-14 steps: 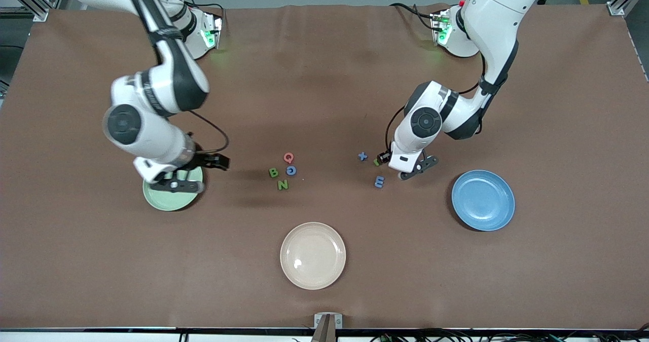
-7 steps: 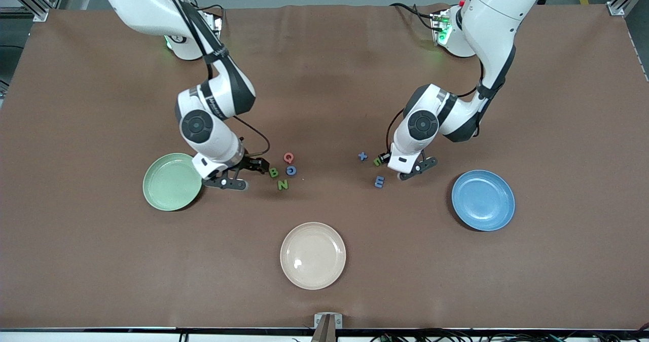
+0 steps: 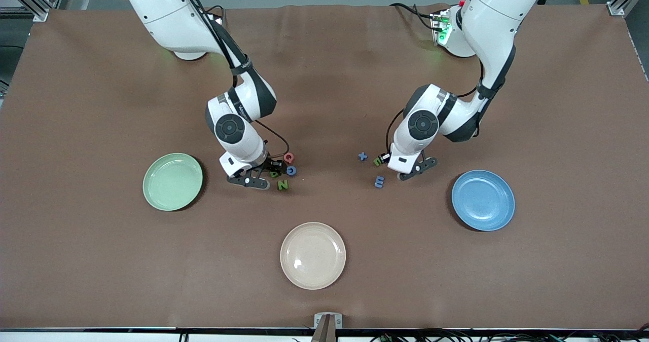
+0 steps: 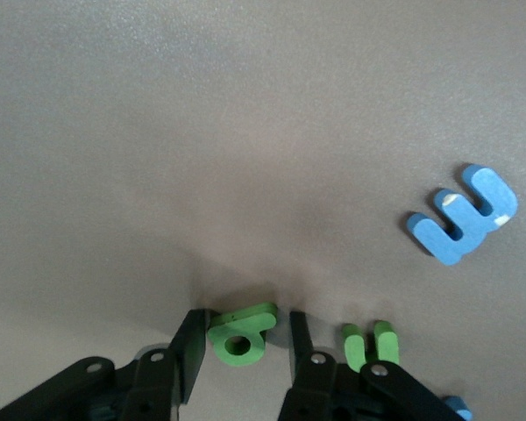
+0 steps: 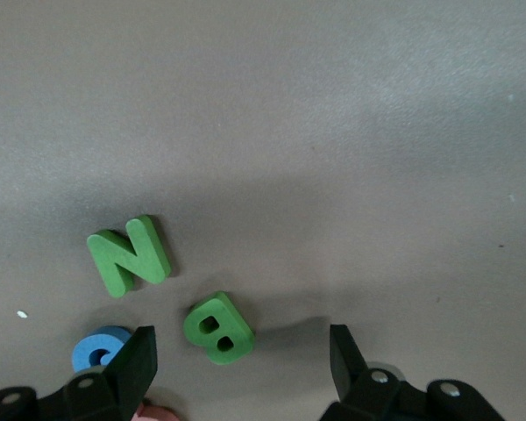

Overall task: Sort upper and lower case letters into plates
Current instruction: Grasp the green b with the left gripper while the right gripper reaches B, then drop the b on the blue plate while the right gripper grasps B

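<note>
Left gripper point(image 4: 238, 346) jaws bracket a small green foam letter point(image 4: 240, 331), closing to lift it; right gripper point(image 5: 242, 364) jaws gape wide around the green foam B point(image 5: 218, 327) for pickup.

Front view: high camera across the surface point(image 3: 324, 78), facing both arm bases, looking steeply down – whole brown top in frame. Left wrist view: very close, looking down past the left gripper point(image 4: 241, 338) at the green letter point(image 4: 239, 332) and blue E point(image 4: 465, 215); only the E also shows in the front view. Right wrist view: equally close over the right gripper point(image 5: 241, 351) – green N point(image 5: 129, 254), green B point(image 5: 218, 327), shared with the front view.
</note>
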